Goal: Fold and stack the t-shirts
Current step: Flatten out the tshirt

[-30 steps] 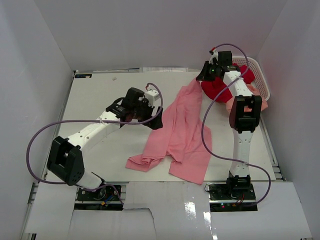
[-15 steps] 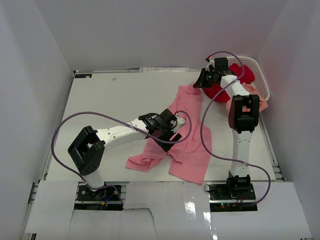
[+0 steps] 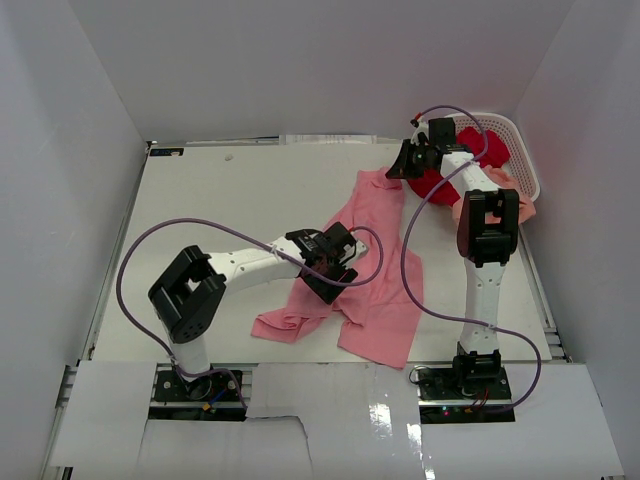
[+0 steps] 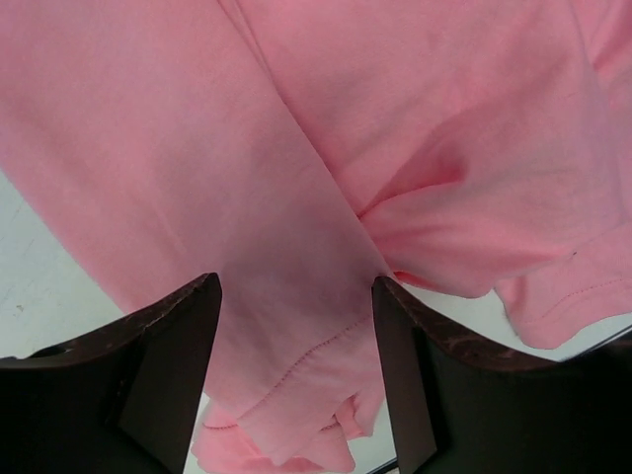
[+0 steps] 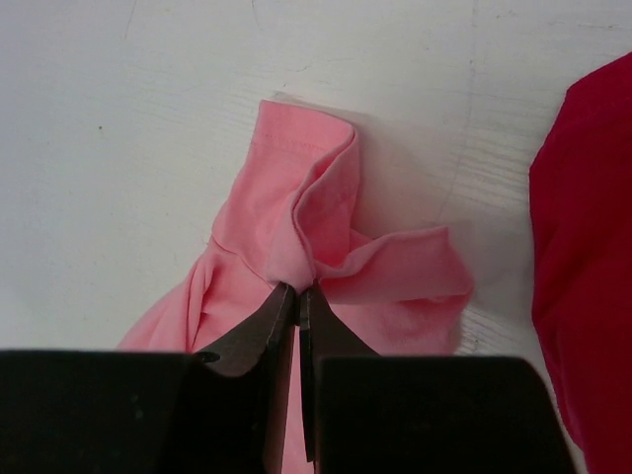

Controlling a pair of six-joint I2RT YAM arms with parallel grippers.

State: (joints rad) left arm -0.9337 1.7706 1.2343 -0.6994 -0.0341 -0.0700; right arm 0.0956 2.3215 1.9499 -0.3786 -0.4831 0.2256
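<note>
From the overhead camera, the pink shirt [image 3: 372,275] lies crumpled in a long diagonal strip on the counter [image 3: 220,195], running from its near edge up toward the basket [image 3: 522,150]. The red shirt [image 3: 432,184] and the peach shirt [image 3: 458,212] sit bunched at the basket's near side. My left tool [image 3: 334,276] is low over the middle of the pink shirt. My right tool [image 3: 400,166] is at the shirt's far end.

The left wrist camera shows the left tool [image 4: 296,286] with its jaws set wide either side of a hemmed ridge of the pink shirt [image 4: 415,138], not yet gripping it. A sliver of counter [image 4: 30,267] shows at the left.

The right wrist camera shows the right tool [image 5: 297,292] closed tight on a puckered corner of the pink shirt [image 5: 296,222], with the red shirt [image 5: 592,247] just to the right.

I judge the step to be spreading this shirt flat before folding. To do it well, I'd take a single layer at the hem, not the whole bunch. Then I'd draw the two tools apart so the cloth opens without twisting.

A second ago the left arm was already over the shirt, but higher up. It has come down closer to the cloth. The right tool has come a little away from the basket, still pinching.
</note>
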